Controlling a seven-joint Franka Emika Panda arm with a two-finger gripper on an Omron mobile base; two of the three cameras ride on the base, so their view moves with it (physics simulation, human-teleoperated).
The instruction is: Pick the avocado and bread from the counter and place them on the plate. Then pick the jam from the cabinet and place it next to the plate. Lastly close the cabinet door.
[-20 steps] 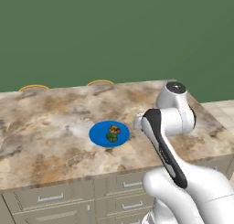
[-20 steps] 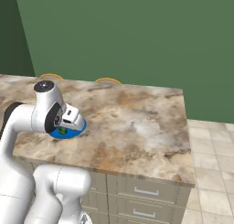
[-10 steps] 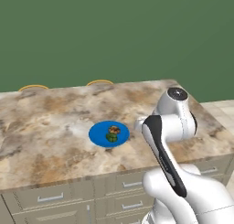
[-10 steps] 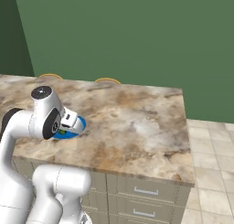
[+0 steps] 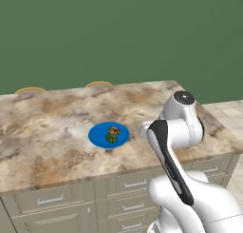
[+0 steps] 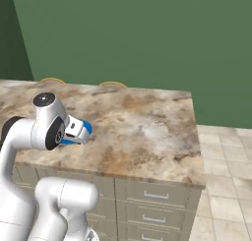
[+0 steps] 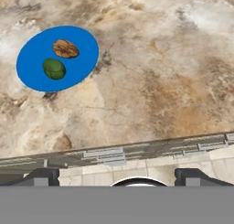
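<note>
Three cameras over one marbled beige-brown stone surface (image 5: pixel 57 132)

Both base views look forward-down from behind; hand view looks down closer; all share the flat blue round plate (image 7: pixel 32 74).

My white arm (image 6: pixel 44 132) rises at the lower left, its round dark-capped joint over the near edge of the table (image 6: pixel 142 132). Just past my wrist a sliver of the blue plate (image 6: pixel 86 127) peeks out. Beige drawers (image 6: pixel 157 195) with silver handles run below. Two yellowish arcs (image 6: pixel 112 84) sit at the far edge, against a green wall (image 6: pixel 147 38). Tiled floor (image 6: pixel 226 186) lies to the right.
</note>
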